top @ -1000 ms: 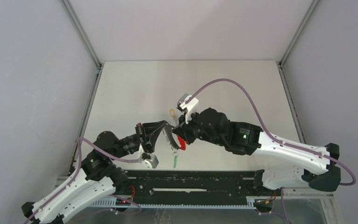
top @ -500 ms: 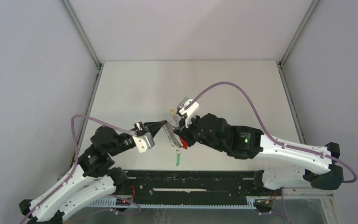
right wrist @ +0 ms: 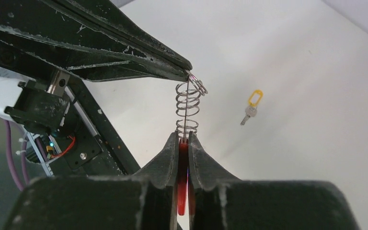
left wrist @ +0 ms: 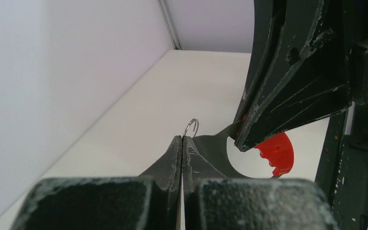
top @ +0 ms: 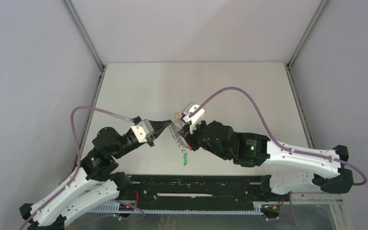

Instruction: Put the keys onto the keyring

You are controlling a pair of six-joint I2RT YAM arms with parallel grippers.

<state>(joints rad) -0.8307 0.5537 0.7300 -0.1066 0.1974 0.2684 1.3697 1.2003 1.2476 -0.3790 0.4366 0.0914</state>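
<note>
The keyring point(top: 176, 133) is held in the air between both grippers. My left gripper point(top: 170, 126) is shut on its thin grey wire; in the left wrist view my left gripper point(left wrist: 182, 139) shows a small wire loop point(left wrist: 190, 128) poking out of its tips. My right gripper point(top: 186, 140) is shut on the red curved section point(right wrist: 183, 158), with the wire loops point(right wrist: 188, 108) above its tips. The green key point(top: 184, 158) hangs below the keyring. The yellow-orange key point(top: 176, 115) lies on the table beyond the grippers and also shows in the right wrist view point(right wrist: 251, 108).
The white table point(top: 239, 91) is walled by grey panels at the left, back and right. A black rail point(top: 196, 184) runs along the near edge between the arm bases. A purple cable point(top: 235, 93) arcs above the right arm.
My left wrist has rolled over and its arm has risen. My left gripper and the keyring have shifted slightly away from the near edge. The green key has moved with the keyring.
</note>
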